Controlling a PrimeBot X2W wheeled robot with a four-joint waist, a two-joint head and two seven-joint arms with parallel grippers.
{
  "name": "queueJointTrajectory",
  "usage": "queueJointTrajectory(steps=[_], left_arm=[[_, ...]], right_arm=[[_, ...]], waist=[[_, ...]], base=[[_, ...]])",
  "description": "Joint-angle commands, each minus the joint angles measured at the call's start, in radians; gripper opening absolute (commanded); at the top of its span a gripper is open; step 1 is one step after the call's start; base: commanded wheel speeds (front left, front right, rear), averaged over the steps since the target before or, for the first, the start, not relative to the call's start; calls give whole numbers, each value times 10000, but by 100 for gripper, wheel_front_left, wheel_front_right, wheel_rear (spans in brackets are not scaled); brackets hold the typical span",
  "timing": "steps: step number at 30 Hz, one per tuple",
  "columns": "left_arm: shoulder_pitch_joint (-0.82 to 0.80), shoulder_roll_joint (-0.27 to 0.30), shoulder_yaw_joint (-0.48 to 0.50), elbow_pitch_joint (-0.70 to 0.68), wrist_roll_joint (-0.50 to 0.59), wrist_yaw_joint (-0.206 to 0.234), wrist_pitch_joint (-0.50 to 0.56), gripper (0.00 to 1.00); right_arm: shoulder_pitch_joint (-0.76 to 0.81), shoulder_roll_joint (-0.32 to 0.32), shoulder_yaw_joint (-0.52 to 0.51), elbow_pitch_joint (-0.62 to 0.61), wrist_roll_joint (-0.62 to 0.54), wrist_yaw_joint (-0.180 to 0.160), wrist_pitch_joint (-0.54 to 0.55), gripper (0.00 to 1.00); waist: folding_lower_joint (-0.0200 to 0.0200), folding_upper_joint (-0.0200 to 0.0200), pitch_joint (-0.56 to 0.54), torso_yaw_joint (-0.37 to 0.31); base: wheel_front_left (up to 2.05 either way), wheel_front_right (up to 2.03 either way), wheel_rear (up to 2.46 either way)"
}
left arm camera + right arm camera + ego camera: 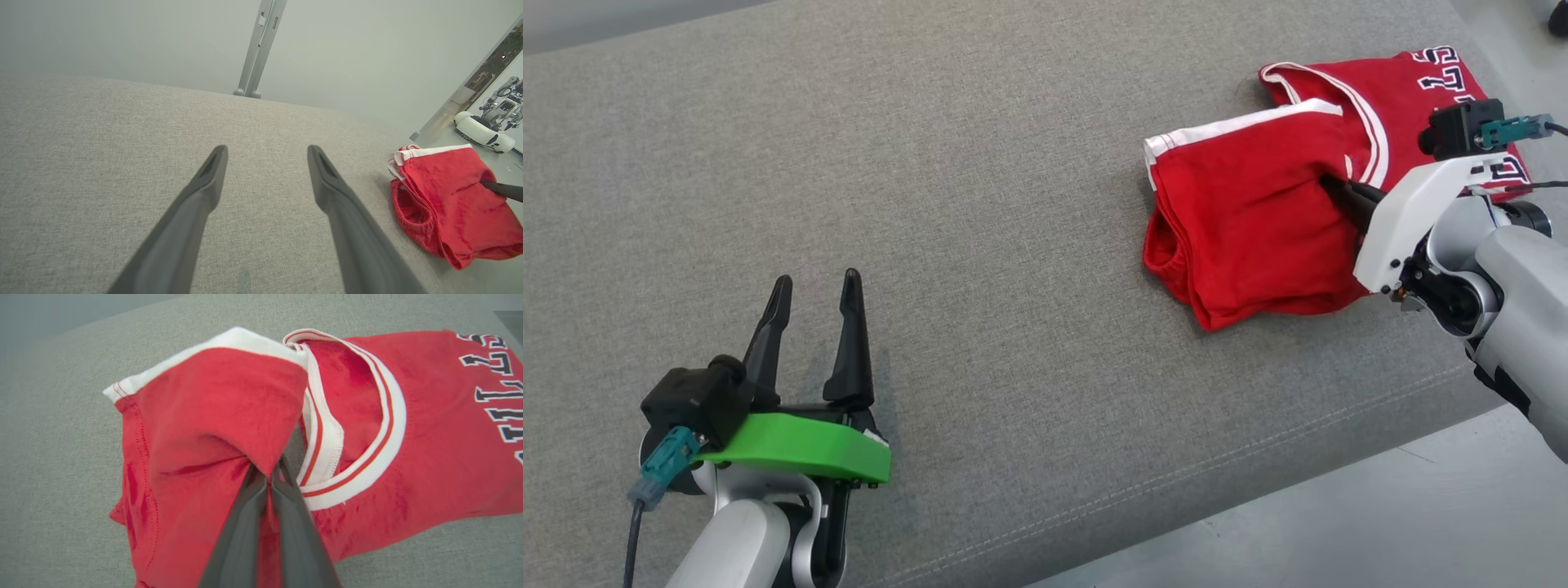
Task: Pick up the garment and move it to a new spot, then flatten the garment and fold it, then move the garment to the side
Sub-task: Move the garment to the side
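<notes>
From the head view, the red garment [1250, 237] lies at the far right of the grey cushion [980, 204], close to its right edge and the pale floor [1339, 531]. It is a bundle doubled over on itself, with a white-trimmed hem turned across the neckline. The right gripper [1339, 189] reaches into the middle of it with its fingers buried in the cloth. The left gripper [817, 279] hovers over bare cushion at the near left, well apart from the garment, with its fingers spread and nothing between them.

The left wrist view confirms those spread fingers above plain fabric. The bundle sits off to the right, with one dark finger of the other arm poking into it.

In the right wrist view the two fingers are pressed together, pinching a raised ridge of red cloth beside the neckline. Lettering shows on the flat part at the right.

I judge the flattening over and the fold at least partly made. Whether this pinch finishes a fold or begins the move aside is hard to tell; the layers look uneven, so tidying may remain.
</notes>
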Motion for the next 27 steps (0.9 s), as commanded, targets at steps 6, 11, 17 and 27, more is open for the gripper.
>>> queueJointTrajectory(steps=[6,11,17,27], left_arm=[[1,139,59,43,14,86,-21,100],[187,204,112,-30,-45,129,-35,100],[327,280,134,-140,-50,235,-30,100],[-200,526,-38,-494,200,283,354,100]], right_arm=[[-478,145,-48,293,224,-6,-189,0],[-907,-64,49,441,189,-6,43,0],[-1345,-399,47,373,213,-6,288,0],[-1816,-941,-356,1789,3,-6,-304,0]], waist=[[0,-1,-98,38],[0,-1,-221,53],[0,-1,-226,-8],[0,-1,625,529]], base=[[0,0,0],[0,0,0],[0,0,0],[0,0,0]])
